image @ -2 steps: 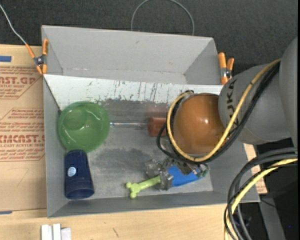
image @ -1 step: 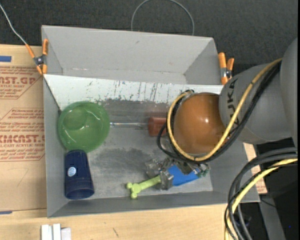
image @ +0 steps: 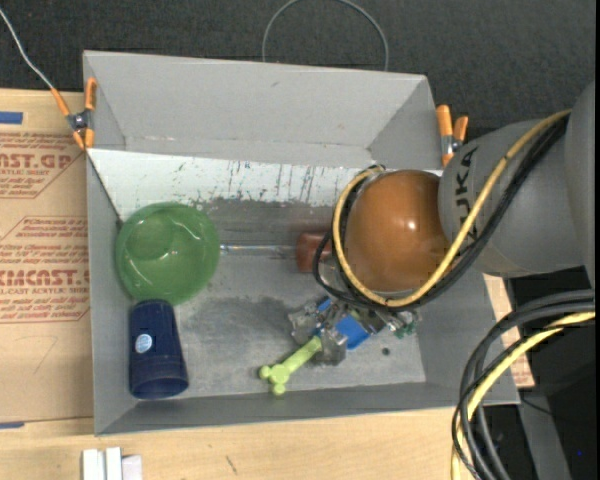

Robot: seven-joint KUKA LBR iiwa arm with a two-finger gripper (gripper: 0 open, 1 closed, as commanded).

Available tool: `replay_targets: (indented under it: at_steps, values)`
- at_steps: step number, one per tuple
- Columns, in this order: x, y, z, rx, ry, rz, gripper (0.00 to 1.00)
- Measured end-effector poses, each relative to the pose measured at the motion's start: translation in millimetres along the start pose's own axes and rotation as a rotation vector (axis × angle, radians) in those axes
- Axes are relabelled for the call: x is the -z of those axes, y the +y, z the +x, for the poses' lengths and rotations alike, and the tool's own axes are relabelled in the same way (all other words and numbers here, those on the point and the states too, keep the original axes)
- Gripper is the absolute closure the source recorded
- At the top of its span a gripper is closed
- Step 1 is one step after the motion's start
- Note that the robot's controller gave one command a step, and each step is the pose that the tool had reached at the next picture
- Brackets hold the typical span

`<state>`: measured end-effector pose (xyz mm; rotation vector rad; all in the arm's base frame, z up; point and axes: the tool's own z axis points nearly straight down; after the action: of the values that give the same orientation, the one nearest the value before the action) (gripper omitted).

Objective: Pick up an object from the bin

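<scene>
Bin (image: 250, 98): matt metal, scuffed floor. Green bowl (image: 167, 251): glossy plastic. Blue cup (image: 156, 350): smooth plastic. Orange cover (image: 395, 230): glossy.

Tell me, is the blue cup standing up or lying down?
Lying down: the blue cup shows its whole long side, flat on the bin floor.

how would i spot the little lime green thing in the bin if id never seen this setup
Look in the grey metal bin, on the floor near its front wall, to the right of the dark blue cup. There a small lime green stick with knobbed ends lies slanted, its upper end by the gripper. It is the only thin, pale green piece; the green bowl is wide and round.
</scene>
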<state>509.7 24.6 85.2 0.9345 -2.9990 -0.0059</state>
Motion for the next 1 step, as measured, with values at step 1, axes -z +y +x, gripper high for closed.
replay_targets:
  at_steps: [1]
  values:
    - [51.5,-28.9,24.0,-0.053,0.001,-0.002,1.0]
